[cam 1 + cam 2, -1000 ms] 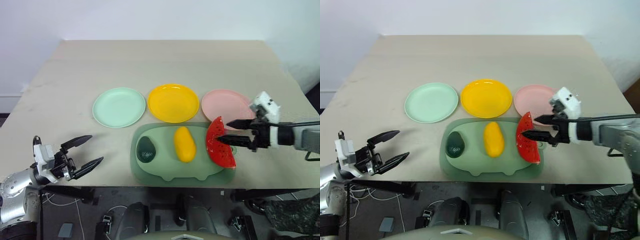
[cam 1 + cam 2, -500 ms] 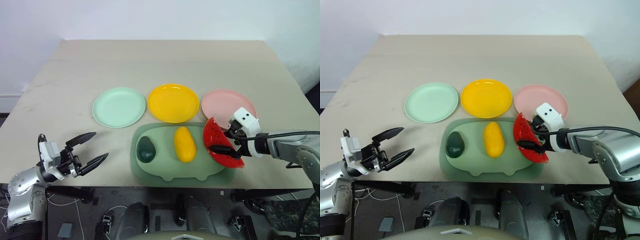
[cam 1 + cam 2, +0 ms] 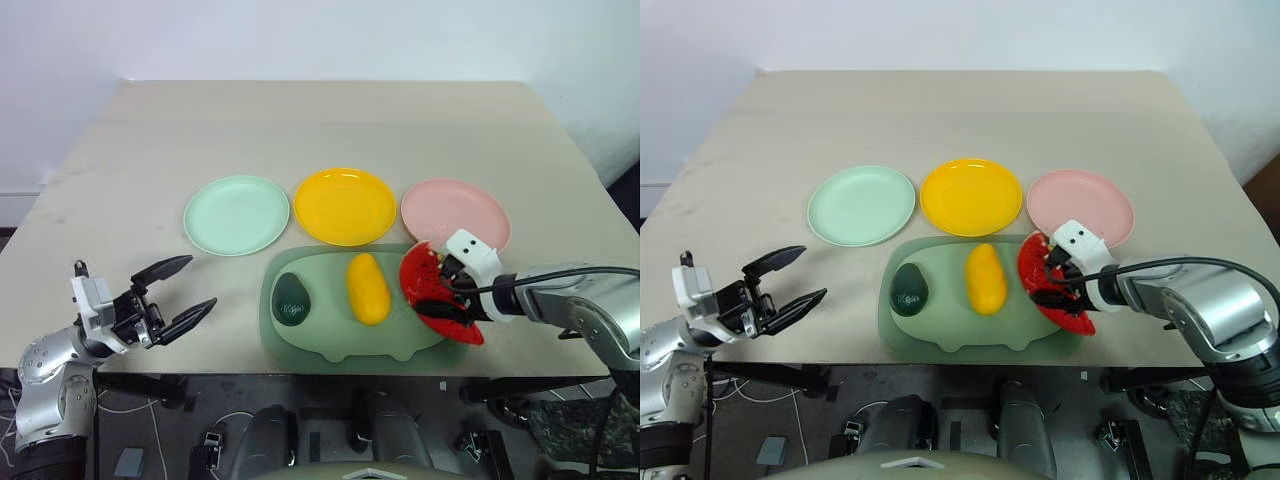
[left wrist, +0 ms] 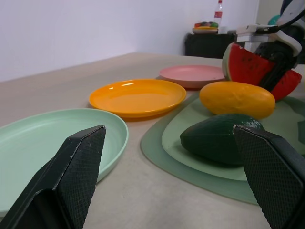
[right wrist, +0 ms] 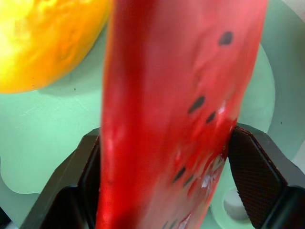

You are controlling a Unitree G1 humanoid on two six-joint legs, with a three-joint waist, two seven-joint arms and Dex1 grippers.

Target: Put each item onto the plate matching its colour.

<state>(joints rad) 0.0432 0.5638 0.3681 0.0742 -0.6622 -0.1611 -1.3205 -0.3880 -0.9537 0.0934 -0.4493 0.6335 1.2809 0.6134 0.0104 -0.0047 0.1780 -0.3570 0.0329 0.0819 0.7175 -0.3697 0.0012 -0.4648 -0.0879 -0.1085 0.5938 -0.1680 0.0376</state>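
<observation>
silver arms, white wrists, black claws

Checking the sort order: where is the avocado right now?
In the left eye view the avocado lies on the left end of the green mat, beside the mango and just below the mint green plate.

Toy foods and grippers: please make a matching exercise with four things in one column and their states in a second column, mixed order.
Things:
1. watermelon slice
2. mango
3. avocado
4. left gripper

States:
A. open, holding nothing
B. lying in the middle of the green mat
C. clamped between the right gripper fingers
D. lying at the mat's left end

Pairs: 1-C, 2-B, 3-D, 4-A
</observation>
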